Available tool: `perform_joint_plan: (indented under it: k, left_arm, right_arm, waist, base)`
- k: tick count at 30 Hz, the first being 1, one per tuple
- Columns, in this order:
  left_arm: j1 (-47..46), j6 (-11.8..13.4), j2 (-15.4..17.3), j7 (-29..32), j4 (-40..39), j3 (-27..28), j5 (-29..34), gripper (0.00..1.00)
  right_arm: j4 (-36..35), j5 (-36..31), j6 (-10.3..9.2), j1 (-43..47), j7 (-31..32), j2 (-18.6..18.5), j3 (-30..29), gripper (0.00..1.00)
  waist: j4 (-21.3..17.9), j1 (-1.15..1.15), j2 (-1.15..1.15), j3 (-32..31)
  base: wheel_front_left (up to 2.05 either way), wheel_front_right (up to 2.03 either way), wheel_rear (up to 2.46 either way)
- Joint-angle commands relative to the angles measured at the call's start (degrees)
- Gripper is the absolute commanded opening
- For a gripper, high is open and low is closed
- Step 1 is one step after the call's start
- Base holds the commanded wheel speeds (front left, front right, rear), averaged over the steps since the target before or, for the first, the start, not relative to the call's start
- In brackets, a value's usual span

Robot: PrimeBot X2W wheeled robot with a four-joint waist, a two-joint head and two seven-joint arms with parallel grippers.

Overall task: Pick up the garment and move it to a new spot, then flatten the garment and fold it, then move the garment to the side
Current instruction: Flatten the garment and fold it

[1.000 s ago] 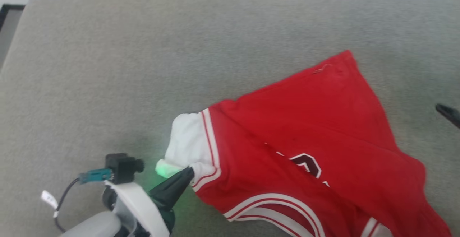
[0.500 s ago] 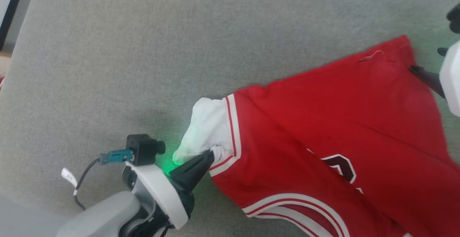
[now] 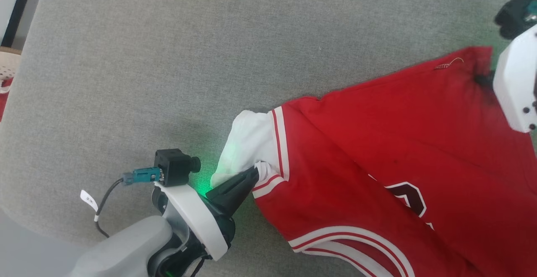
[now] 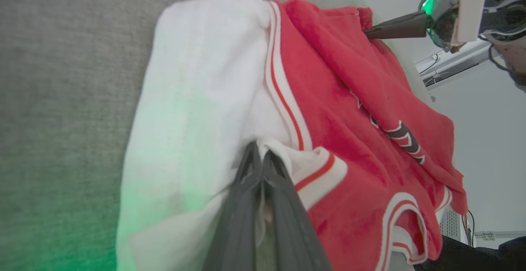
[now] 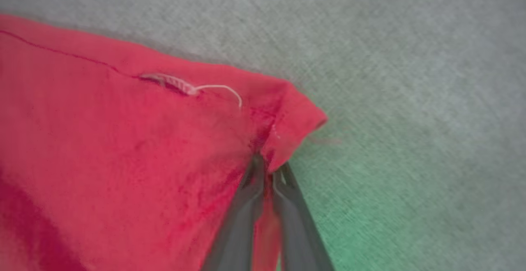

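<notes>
The garment (image 3: 377, 142) is a red jersey with a white sleeve and striped trim, spread over a grey cloth surface (image 3: 168, 58). Part of a black-and-white number (image 3: 409, 197) shows on it. My left gripper (image 3: 255, 172) is shut on the white sleeve's striped cuff (image 4: 312, 168), the fingers (image 4: 246, 205) pinched together around the cloth. At the upper right, my right gripper (image 3: 482, 79) meets the garment's red hem corner (image 5: 287, 115). In the right wrist view its fingers (image 5: 250, 205) are closed on that corner with red cloth between them.
The grey cloth surface stretches wide to the left and back of the garment. Its left edge (image 3: 25, 58) drops off beside a dark frame (image 3: 16, 8). A loose white thread (image 5: 218, 88) hangs at the hem seam.
The head camera has shifted. My right gripper has come in from the right to the hem corner and closed on it. The left gripper keeps its hold on the sleeve.
</notes>
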Motion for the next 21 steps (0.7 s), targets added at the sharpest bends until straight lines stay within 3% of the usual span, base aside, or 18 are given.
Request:
perform_joint_plan:
  k: [1, 14, 21]
  left_arm:
    - [-0.2, 0.1, -0.4, -0.2, 0.5, -0.1, -0.4, 0.0]
    - [2.0, 0.1, 1.1, -0.3, -2.3, 10.9, -0.7, 0.0]
    - [-5.8, 0.1, 3.8, -0.1, -3.0, 13.7, -4.0, 0.0]
  right_arm:
    - [2.0, 0.2, 0.23, 2.9, -0.4, 0.5, 3.1, 0.0]
    - [8.8, 3.1, 0.11, -1.3, -22.5, 4.5, -5.0, 0.0]
    - [17.5, 3.2, 0.11, -5.4, -33.7, 7.1, -13.7, 0.0]
  waist:
    - [-0.1, 0.0, 0.0, -0.3]
    - [-1.9, 0.0, 0.0, -4.3]
    - [-4.3, 0.0, 0.0, -5.9]
  base:
    - [0.0, 0.0, 0.0]
    - [0.0, 0.0, 0.0]
    - [0.0, 0.0, 0.0]
